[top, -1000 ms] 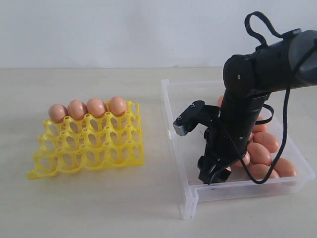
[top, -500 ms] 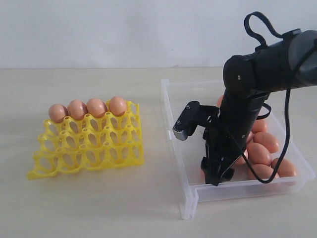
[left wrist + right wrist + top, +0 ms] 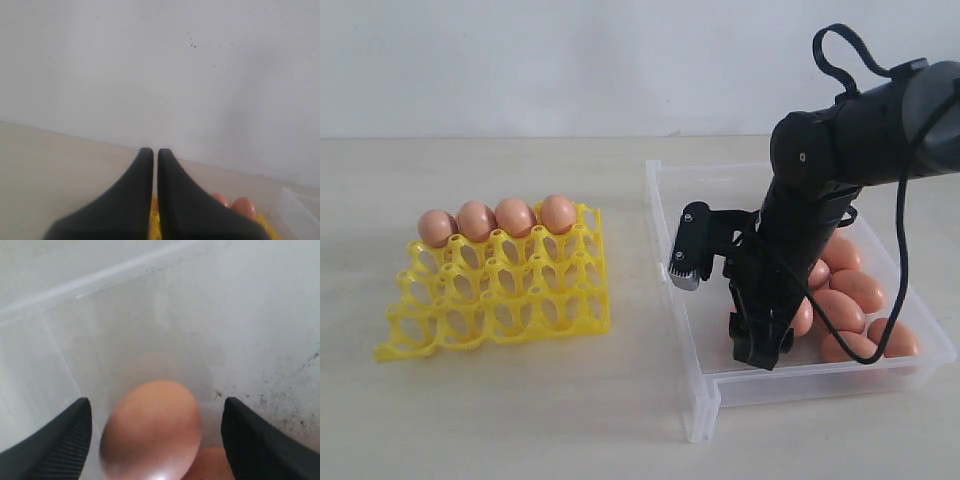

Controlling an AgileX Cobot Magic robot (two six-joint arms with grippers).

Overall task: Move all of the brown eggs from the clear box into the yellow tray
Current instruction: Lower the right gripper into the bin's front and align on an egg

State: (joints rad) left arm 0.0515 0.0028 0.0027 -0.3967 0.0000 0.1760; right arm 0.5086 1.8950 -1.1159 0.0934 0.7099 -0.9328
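Right claw (image 3: 156,407) spread over egg (image 3: 150,435), box (image 3: 75,287) wall near

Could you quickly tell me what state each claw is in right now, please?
Left claw: closed, holding nothing.
Right claw: open, poised around one brown egg, not gripping it.

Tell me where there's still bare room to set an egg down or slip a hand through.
Free: three front rows of the tray, before the four eggs filling its back row; the table strip between tray and box; the box floor in its far left corner. Crowded: the box's right side, where loose eggs crowd around the open right gripper.
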